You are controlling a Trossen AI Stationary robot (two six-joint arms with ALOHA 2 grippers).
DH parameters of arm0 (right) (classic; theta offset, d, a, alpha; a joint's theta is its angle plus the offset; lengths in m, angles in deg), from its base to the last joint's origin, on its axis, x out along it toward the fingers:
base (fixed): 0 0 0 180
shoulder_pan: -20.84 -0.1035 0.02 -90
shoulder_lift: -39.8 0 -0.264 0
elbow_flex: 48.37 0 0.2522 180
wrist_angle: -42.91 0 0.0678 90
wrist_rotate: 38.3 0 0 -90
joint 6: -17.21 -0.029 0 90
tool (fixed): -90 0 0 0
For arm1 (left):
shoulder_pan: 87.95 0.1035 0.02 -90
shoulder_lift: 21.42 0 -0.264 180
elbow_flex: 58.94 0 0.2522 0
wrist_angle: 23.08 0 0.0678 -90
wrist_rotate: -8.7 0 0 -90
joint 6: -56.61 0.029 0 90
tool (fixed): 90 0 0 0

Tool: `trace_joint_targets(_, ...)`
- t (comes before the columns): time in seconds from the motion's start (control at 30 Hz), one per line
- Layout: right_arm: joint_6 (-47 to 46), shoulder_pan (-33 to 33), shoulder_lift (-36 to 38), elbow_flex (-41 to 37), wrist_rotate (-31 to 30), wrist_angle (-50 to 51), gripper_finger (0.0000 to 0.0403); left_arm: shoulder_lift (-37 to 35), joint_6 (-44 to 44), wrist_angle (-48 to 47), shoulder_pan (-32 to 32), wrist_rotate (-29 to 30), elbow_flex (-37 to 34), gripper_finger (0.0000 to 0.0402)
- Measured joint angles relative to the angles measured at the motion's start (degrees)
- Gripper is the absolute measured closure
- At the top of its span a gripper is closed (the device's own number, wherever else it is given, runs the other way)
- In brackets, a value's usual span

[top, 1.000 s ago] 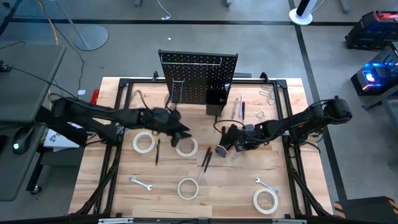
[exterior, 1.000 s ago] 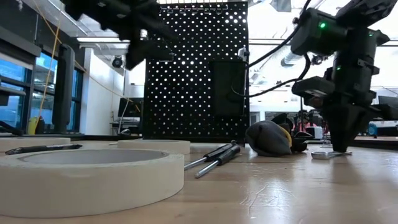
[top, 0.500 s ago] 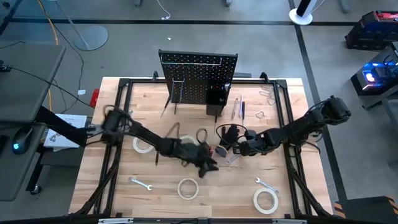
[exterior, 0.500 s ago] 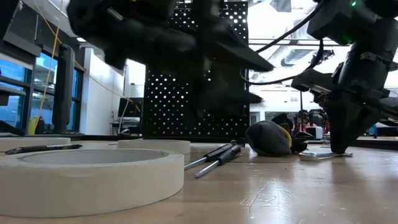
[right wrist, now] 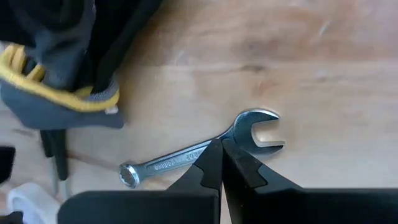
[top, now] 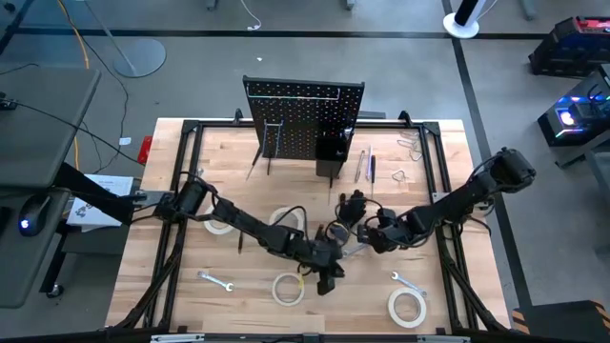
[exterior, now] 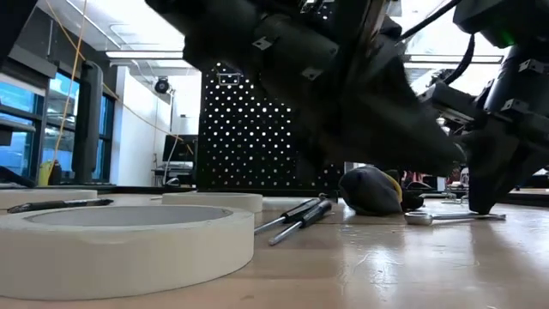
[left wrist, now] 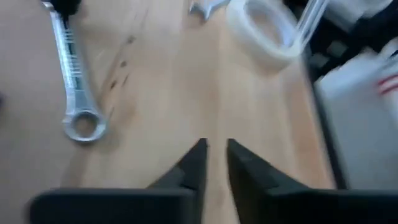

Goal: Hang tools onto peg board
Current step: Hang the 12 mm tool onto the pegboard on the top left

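The peg board point(top: 305, 119) stands upright at the table's far side. White tape rolls point(top: 289, 288), small wrenches point(top: 216, 281), screwdrivers point(exterior: 296, 219) and a black glove bundle point(exterior: 373, 190) lie flat on the wood. My left gripper point(left wrist: 216, 152) hangs low over bare table near the front middle. Its fingers are all but shut, with nothing between them. My right gripper point(right wrist: 222, 146) is shut, and its tips are down on a silver wrench point(right wrist: 186, 155) just right of the table's middle. My right gripper touches the wrench with its shut fingertips on the shaft just behind the open-jawed head point(right wrist: 235, 132). The fingers slant down onto it from above. The wrench lies flat on the table and nothing is pinched between the fingers.
Another tape roll point(top: 407, 307) and a wrench point(top: 408, 283) lie at the near right corner. A black bin point(top: 331, 148) hangs on the board, with rods point(top: 365, 164) beside it. My left arm point(top: 248, 227) stretches across the middle, over the tape rolls point(top: 219, 219) there.
My left gripper has swept from beside the peg board's left part toward the table's right and near edge, coming down low over the wood. My right gripper has shifted a little toward the near edge, and the wrench under its tips has slid along the table.
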Motion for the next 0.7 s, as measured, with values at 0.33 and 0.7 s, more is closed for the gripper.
trace_joint_targets(0.33,-7.6,-4.6,-4.9,0.8,-3.2,-8.7,0.0403,-0.3,2.5,-8.1,0.0,6.9,1.3,0.0400)
trace_joint_targets(0.7,-4.0,-6.3,-4.0,5.2,-2.5,-3.6,0.0403,-2.6,8.2,-12.1,-1.0,10.4,1.3,0.0401)
